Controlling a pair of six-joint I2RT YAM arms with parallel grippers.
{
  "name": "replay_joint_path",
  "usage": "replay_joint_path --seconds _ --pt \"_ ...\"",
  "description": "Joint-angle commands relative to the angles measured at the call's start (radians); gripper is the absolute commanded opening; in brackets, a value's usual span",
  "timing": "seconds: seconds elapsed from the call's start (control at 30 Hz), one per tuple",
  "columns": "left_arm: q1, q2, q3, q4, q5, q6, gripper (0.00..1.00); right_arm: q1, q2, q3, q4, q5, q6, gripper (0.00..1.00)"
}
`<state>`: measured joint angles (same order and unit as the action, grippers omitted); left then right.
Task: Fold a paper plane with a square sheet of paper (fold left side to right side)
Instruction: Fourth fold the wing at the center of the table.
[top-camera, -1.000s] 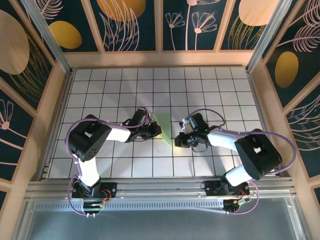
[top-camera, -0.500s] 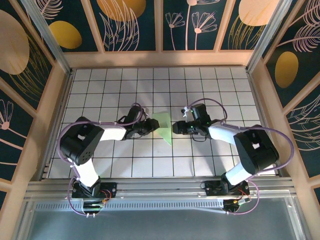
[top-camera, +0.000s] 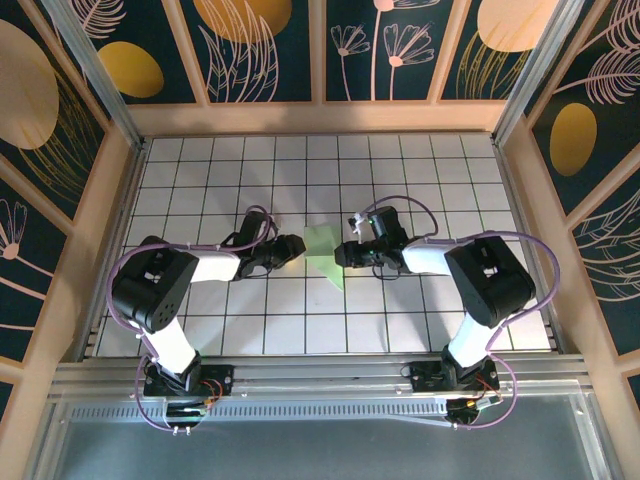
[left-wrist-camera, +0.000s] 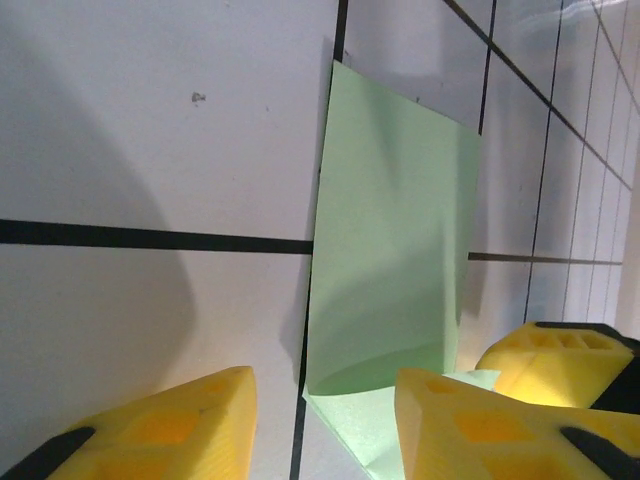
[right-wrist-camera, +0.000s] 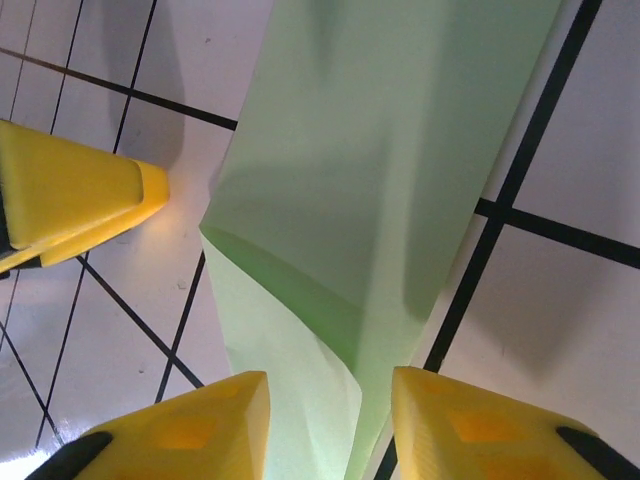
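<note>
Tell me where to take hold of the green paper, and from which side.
Take the paper by its lifted flap, coming in from the right, low along the table. Most of the sheet seems to lie flat on the tiles, with no edge to get under. That fold stands up, and the right gripper's open jaws straddle it.

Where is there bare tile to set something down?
Free: the far rows of white grid tiles below the wooden back rail, plus the near-middle tiles by the aluminium rail. Crowded: the centre, where the left gripper and right gripper flank the folded pale green paper.
</note>
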<state>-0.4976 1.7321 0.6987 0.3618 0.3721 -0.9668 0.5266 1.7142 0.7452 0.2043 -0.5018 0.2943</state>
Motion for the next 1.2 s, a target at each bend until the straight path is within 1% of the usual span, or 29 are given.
replay_joint_path --seconds 0.0,0.07,0.13,0.2,0.3,0.43,0.6,0.87,1.07,1.17 --pt "0.016 0.005 -0.007 0.057 0.033 -0.014 0.44 0.007 0.021 0.032 0.038 -0.030 -0.013 0.27" --pt "0.023 0.015 -0.006 0.073 0.047 -0.019 0.46 0.007 0.017 0.033 0.032 -0.030 -0.016 0.19" --pt "0.030 0.024 -0.008 0.096 0.060 -0.024 0.47 0.006 0.008 0.035 0.009 -0.022 -0.028 0.08" --pt "0.036 0.030 -0.010 0.112 0.058 -0.028 0.48 0.003 -0.011 0.033 -0.013 -0.007 -0.038 0.00" --pt "0.042 0.036 -0.006 0.134 0.058 -0.023 0.48 -0.006 -0.062 0.017 -0.017 -0.006 -0.038 0.00" --pt "0.042 0.066 0.031 0.150 0.091 -0.010 0.46 -0.019 -0.118 0.000 -0.019 -0.026 -0.041 0.00" --pt "0.041 0.110 0.117 0.076 0.121 0.049 0.45 -0.040 -0.137 0.000 -0.035 -0.050 -0.052 0.00" --pt "0.027 0.197 0.192 0.091 0.174 0.045 0.43 -0.049 -0.154 0.000 -0.032 -0.070 -0.055 0.00" --pt "0.024 0.249 0.241 0.082 0.180 0.044 0.38 -0.061 -0.165 -0.015 -0.018 -0.083 -0.048 0.00" --pt "0.024 0.267 0.263 0.072 0.182 0.048 0.32 -0.070 -0.172 -0.028 -0.009 -0.086 -0.043 0.00"
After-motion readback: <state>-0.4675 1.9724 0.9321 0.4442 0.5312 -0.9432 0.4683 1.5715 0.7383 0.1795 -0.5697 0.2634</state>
